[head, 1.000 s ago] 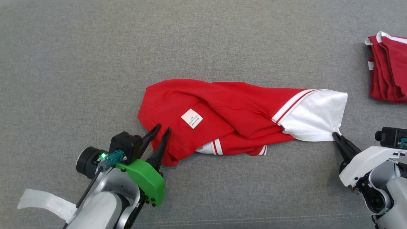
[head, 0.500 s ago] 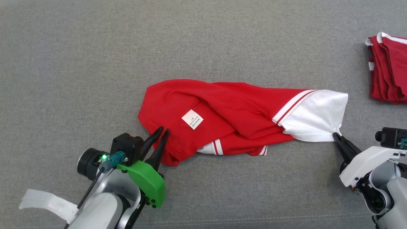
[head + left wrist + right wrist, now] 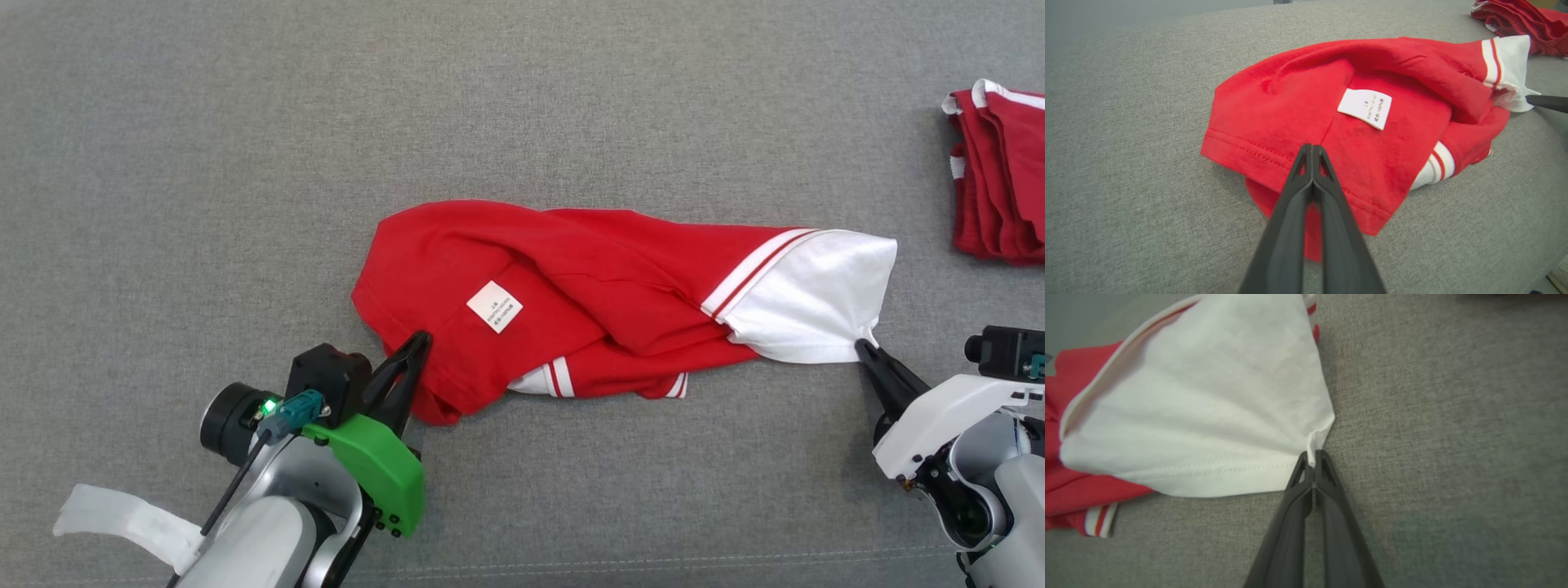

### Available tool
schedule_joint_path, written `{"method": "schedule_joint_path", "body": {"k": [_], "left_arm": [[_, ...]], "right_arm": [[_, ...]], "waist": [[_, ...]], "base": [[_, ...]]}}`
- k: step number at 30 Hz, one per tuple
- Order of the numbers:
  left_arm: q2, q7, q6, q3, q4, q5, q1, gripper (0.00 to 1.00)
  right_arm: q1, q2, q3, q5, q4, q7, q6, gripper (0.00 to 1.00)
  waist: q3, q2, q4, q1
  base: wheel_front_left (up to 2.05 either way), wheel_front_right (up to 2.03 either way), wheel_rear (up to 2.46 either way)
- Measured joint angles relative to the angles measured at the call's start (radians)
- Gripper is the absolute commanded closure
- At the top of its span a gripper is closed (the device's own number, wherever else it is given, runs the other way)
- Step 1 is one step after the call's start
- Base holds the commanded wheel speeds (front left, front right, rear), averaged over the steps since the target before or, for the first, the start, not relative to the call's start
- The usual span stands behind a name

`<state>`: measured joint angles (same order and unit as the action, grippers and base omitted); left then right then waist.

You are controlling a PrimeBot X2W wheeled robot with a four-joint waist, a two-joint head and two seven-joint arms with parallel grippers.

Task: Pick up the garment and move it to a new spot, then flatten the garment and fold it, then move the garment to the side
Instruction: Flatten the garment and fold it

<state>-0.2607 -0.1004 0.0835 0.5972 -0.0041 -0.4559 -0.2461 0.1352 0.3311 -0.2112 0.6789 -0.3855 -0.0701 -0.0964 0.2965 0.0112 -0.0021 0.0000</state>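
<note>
The garment (image 3: 571, 286), red with a white sleeve and a white label, lies crumpled in a long strip across the grey surface. My left gripper (image 3: 420, 336) is shut above its red hem at the near left end; in the left wrist view the fingertips (image 3: 1311, 148) are in front of the stitched edge of the garment (image 3: 1290, 102). My right gripper (image 3: 860, 346) is shut on the near corner of the white sleeve. The right wrist view shows that gripper (image 3: 1312, 455) with a small fold of the garment (image 3: 1208, 396) between its tips.
A pile of folded red garments (image 3: 1000, 171) lies at the far right edge, also at the top right of the left wrist view (image 3: 1511, 16). The grey cloth surface (image 3: 245, 163) stretches wide to the left and beyond the garment.
My left gripper's fingers have closed together above the red hem. The garment and the right gripper have stayed where they were.
</note>
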Motion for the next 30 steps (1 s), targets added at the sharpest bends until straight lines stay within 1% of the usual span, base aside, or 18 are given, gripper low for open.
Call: {"method": "schedule_joint_path", "body": {"k": [7,16,20,21,22,23,24,25,26,29,30], "left_arm": [[-0.004,0.005,-0.006,-0.007,-0.011,0.000,-0.001,1.00],[-0.012,0.022,-0.012,-0.035,-0.126,0.009,-0.038,1.00],[-0.032,-0.010,-0.007,-0.043,-0.105,0.008,-0.031,1.00],[-0.040,-0.024,-0.007,-0.041,-0.097,0.002,-0.019,0.87],[-0.045,-0.034,-0.007,-0.037,-0.088,-0.006,-0.002,0.69],[-0.046,-0.041,-0.007,-0.031,-0.080,-0.013,0.017,0.54],[-0.044,-0.041,-0.007,-0.025,-0.075,-0.019,0.033,0.30],[-0.043,-0.041,-0.007,-0.020,-0.075,-0.023,0.045,0.14],[-0.042,-0.041,-0.007,-0.018,-0.075,-0.024,0.050,0.07],[-0.040,-0.041,-0.007,-0.020,-0.081,-0.024,0.050,0.00],[-0.040,-0.041,-0.004,-0.021,-0.084,-0.024,0.050,0.00]], "right_arm": [[0.000,0.000,0.000,0.000,0.000,0.000,0.000,1.00],[0.000,-0.002,0.005,0.009,-0.002,0.003,0.000,1.00],[0.000,0.001,0.006,0.009,-0.002,0.003,0.000,1.00],[0.000,0.002,0.006,0.009,-0.002,0.003,0.000,1.00],[-0.001,0.003,0.006,0.009,-0.002,0.003,0.000,1.00],[-0.001,0.005,0.006,0.009,-0.001,0.003,0.000,1.00],[-0.001,0.006,0.006,0.009,-0.001,0.003,0.000,1.00],[-0.001,0.007,0.006,0.009,-0.001,0.003,0.000,1.00],[-0.001,0.008,0.006,0.009,-0.001,0.003,0.000,1.00],[-0.001,0.009,0.006,0.009,-0.001,0.003,0.000,1.00],[-0.001,0.009,0.006,0.009,-0.001,0.003,0.000,1.00]], "waist": [[0.002,0.0000,-0.002,0.0000],[-0.009,0.0000,0.003,0.0000],[-0.013,0.0000,0.006,0.0000],[-0.013,0.0000,0.007,0.0000],[-0.013,0.0000,0.007,0.0000],[-0.013,0.0000,0.008,0.0000],[-0.013,0.0000,0.009,0.0000],[-0.013,0.0000,0.009,0.0000],[-0.012,0.0000,0.010,0.0000],[-0.011,0.0000,0.011,0.0000],[-0.011,0.0000,0.011,0.0000]], "base": [[0.00,0.00,0.00],[0.00,0.00,0.00],[0.00,0.00,0.00],[0.00,0.00,0.00],[0.00,0.00,0.00],[0.00,0.00,0.00],[0.00,0.00,0.00],[0.00,0.00,0.00],[0.00,0.00,0.00],[0.00,0.00,0.00],[0.00,0.00,0.00]]}}
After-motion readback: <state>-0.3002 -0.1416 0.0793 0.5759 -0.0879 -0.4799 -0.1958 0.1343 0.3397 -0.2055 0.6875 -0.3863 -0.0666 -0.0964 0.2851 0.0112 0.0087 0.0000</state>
